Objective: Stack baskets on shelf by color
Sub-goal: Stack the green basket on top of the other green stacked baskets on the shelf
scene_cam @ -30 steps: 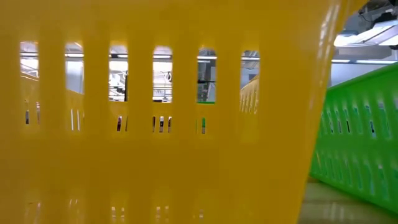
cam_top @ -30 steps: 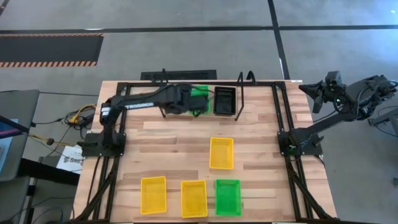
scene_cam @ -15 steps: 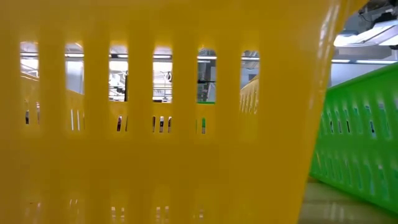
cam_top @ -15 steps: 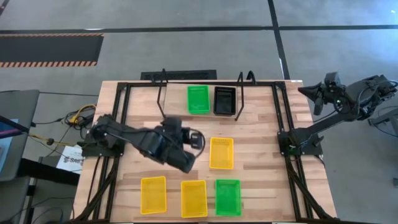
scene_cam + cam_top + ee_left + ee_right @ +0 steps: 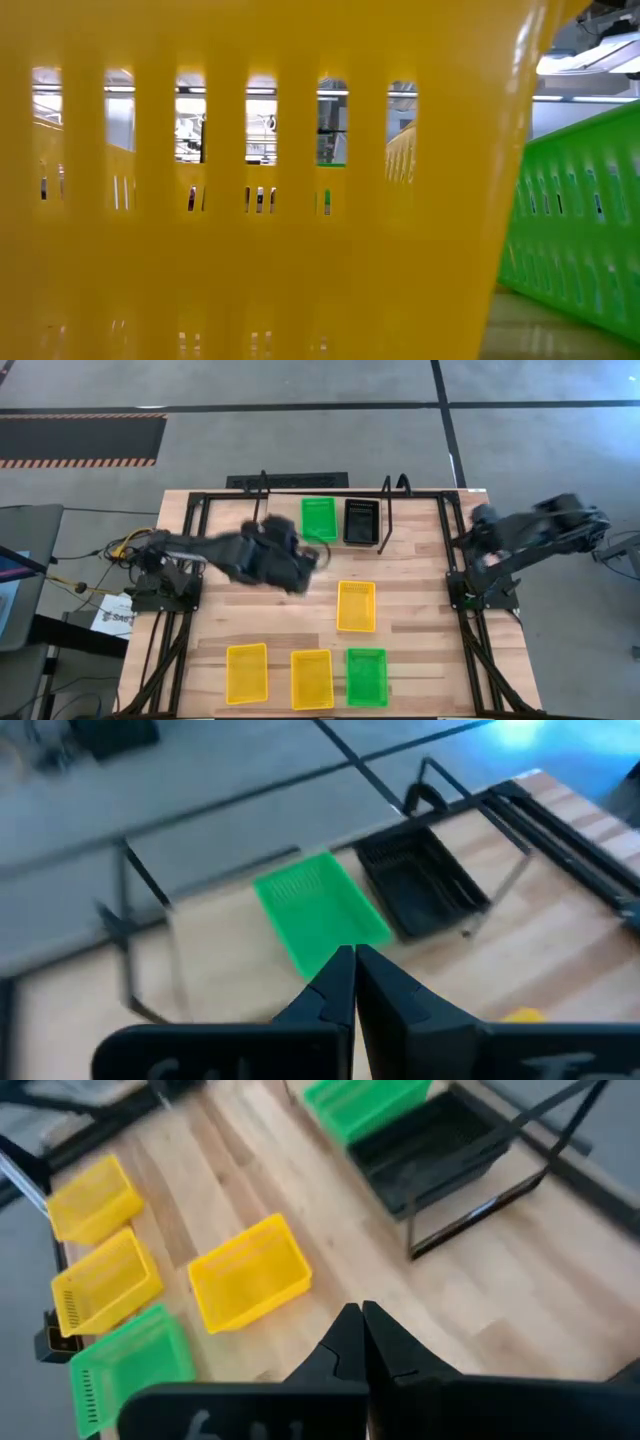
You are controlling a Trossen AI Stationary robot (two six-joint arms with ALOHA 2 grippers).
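Observation:
A green basket [image 5: 320, 518] and a black basket [image 5: 361, 520] sit side by side within the shelf's thin black frame [image 5: 386, 510] at the table's far edge. One yellow basket [image 5: 356, 606] lies mid-table. Two yellow baskets [image 5: 247, 673] [image 5: 311, 679] and a green basket [image 5: 366, 676] line the near edge. My left gripper [image 5: 303, 568] hovers shut over the table, left of the middle yellow basket; its wrist view shows shut fingers [image 5: 353, 970] before the green basket [image 5: 320, 910]. My right gripper [image 5: 360, 1330] is shut, high over the table's right edge [image 5: 478, 520].
The low view is filled by a yellow basket's slotted wall [image 5: 250, 200], with a green basket's wall [image 5: 570, 240] beside it. Black frame rails [image 5: 190, 540] run along the table's left and right sides. Bare wood lies between the shelf and the near row.
My left gripper has risen from the green basket at the shelf, and now hovers near it. The green basket has stayed in place. My right arm has swung from beyond the right edge in toward the table.

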